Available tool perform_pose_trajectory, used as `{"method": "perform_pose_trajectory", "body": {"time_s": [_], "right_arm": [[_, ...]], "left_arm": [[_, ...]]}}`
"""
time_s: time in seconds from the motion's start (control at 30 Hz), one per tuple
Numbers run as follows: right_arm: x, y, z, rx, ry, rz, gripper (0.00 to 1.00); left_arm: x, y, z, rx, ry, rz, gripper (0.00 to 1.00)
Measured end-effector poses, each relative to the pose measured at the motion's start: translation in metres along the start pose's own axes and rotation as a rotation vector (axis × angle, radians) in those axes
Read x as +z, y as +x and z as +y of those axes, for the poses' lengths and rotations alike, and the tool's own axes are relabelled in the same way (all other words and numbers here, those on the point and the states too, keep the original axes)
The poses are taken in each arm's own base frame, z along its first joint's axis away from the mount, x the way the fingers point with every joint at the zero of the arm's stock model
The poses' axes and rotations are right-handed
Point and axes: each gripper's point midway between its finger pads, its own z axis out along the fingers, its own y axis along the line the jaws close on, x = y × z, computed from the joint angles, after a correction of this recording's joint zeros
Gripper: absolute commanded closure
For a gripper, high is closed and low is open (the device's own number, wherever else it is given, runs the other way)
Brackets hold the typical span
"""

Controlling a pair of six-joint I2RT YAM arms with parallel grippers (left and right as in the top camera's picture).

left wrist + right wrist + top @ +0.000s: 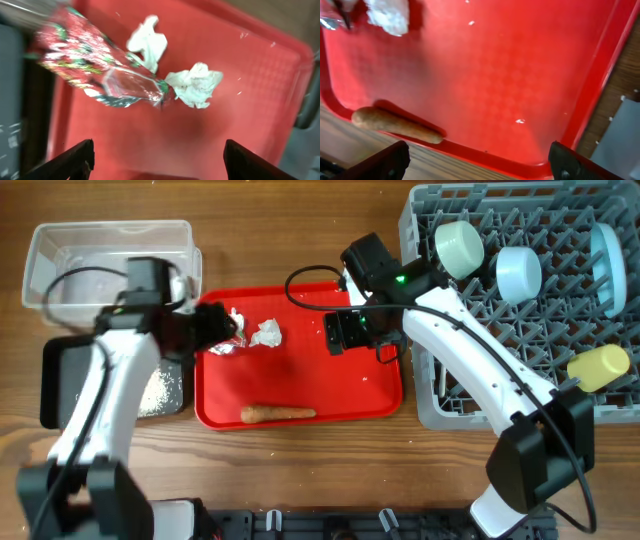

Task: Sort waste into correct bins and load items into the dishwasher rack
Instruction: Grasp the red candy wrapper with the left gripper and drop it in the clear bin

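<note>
The red-and-white snack wrapper (224, 346) lies at the left end of the red serving tray (340, 395), and it fills the upper left of the left wrist view (95, 65). My left gripper (212, 328) is open just over the wrapper, its fingers wide apart and empty (157, 162). The white paper ball (265, 333) (196, 84) lies just right of the wrapper, with another white scrap (147, 42) beside it. The carrot-like stick (278, 413) (395, 125) lies at the tray's front edge. My right gripper (332, 332) is open and empty over the tray (480, 162). The spoon is out of view.
The clear tub (110, 250) stands at the back left. The black tray (62, 385) in front of it holds rice-like grains (160, 388). The grey rack (430, 400) on the right holds the green bowl (458, 248), blue bowl (518, 272), blue plate (606, 255) and yellow cup (598, 367).
</note>
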Motion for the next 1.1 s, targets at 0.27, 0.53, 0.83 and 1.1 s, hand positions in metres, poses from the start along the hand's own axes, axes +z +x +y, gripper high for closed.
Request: {"method": "perform_pose_trajectory", "body": {"time_s": [0.27, 0.53, 0.83, 1.1], "right_arm": [[0.000, -0.001, -0.004, 0.005, 0.022, -0.007, 0.06], [0.000, -0.001, -0.004, 0.004, 0.023, -0.007, 0.06], [0.000, 0.000, -0.005, 0.005, 0.029, -0.004, 0.06], [0.000, 0.000, -0.008, 0.006, 0.048, -0.003, 0.06]], "left_arm": [[0.062, -0.002, -0.007, -0.075, -0.073, 0.025, 0.24], [0.075, -0.007, 0.010, -0.126, -0.156, 0.002, 0.57], [0.082, 0.019, 0.022, -0.149, -0.223, 0.106, 0.96], [-0.013, -0.026, -0.024, 0.009, -0.135, -0.085, 0.96]]}}
